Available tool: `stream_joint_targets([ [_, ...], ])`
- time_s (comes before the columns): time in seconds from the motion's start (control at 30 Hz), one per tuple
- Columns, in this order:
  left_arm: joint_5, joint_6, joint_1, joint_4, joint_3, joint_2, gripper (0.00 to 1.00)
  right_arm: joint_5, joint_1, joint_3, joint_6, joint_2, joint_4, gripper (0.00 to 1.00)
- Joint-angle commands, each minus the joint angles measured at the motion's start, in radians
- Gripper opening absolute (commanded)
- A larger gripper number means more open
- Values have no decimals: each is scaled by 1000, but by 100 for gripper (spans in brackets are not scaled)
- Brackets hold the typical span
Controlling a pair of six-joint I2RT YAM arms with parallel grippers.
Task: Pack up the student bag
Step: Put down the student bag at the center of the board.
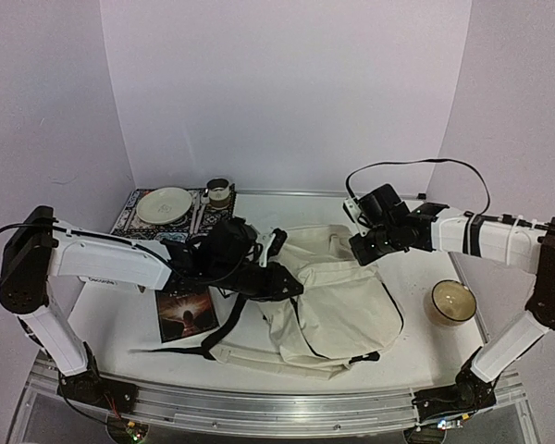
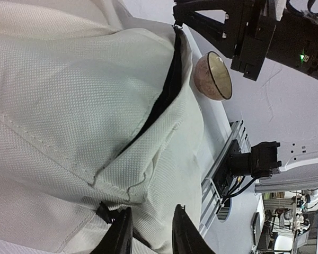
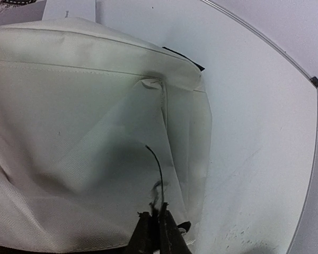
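Note:
The student bag [image 1: 338,301], cream fabric with black straps, lies flat in the middle of the table. My left gripper [image 1: 282,280] is at its left edge. In the left wrist view the gripper [image 2: 151,235] is open, its fingers standing over the bag fabric [image 2: 69,106] beside a black buckle [image 2: 102,212]. The black zipper line [image 2: 167,92] runs up the bag. My right gripper [image 1: 363,248] is at the bag's top right corner. In the right wrist view it [image 3: 159,225] is shut on a thin black zipper pull cord [image 3: 157,166] over the bag [image 3: 79,132].
A brown bowl [image 1: 451,302] stands right of the bag and also shows in the left wrist view [image 2: 214,74]. A dark book [image 1: 185,313] lies left of the bag. A plate [image 1: 164,205] and a cup [image 1: 219,192] sit on a patterned mat [image 1: 129,220] at the back left.

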Motion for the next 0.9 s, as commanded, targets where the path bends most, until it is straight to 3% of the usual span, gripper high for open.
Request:
stream_joint_targets([
  [0.0,-114,8,-2,79,-8,-66,35,-90,0,28,-42,-68,-22,16],
  [0.2,-247,10,9,-21,-102,-169,50,-229,16,0,56,-176,-107,42],
  [0.37,-249,-34,68,-30,-198,-235,54,-234,105,-50,137,-230,-124,54],
  [0.6,-191,-44,139,10,-236,-234,57,-186,308,-5,242,-164,-123,58],
  [0.87,-173,-59,160,55,-271,-206,58,-170,412,123,319,-4,-123,58],
])
